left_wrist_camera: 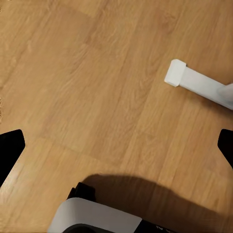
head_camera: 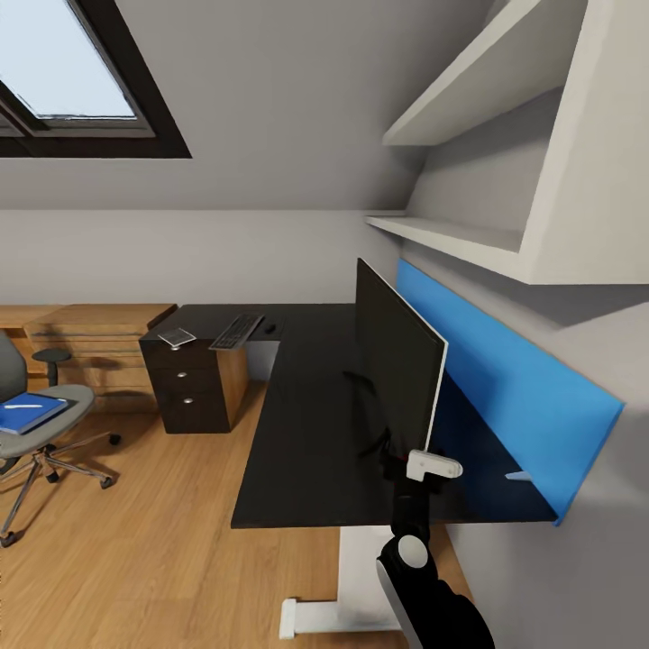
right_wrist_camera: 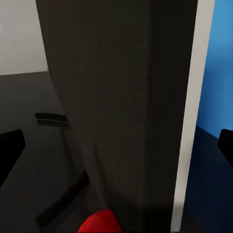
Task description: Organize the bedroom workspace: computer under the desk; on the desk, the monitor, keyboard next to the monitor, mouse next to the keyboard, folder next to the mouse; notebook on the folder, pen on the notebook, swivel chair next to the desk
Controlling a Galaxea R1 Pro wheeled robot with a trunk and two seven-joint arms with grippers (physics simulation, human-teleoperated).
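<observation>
The black monitor [head_camera: 397, 356] stands edge-on on the black desk [head_camera: 306, 433] in front of a blue wall panel. My right gripper [head_camera: 403, 461] is open at its lower corner, and the screen [right_wrist_camera: 126, 97] with its red dot [right_wrist_camera: 99, 223] sits between the spread fingers [right_wrist_camera: 9, 150]. The keyboard [head_camera: 236, 331], mouse [head_camera: 269, 328] and grey notebook [head_camera: 177, 338] lie on the desk's far wing. The blue folder [head_camera: 31, 413] with the pen [head_camera: 18, 406] on it rests on the swivel chair [head_camera: 68, 401] at left. My left gripper [left_wrist_camera: 116, 145] hangs open over the floor. The computer is out of view.
A dark drawer unit [head_camera: 191, 388] holds up the desk's far end, beside a light wooden dresser [head_camera: 95, 347]. The desk's white foot [head_camera: 311, 617] [left_wrist_camera: 194, 82] rests on the wood floor near me. White shelves [head_camera: 469, 239] jut out above the monitor. A skylight [head_camera: 63, 81] is at upper left.
</observation>
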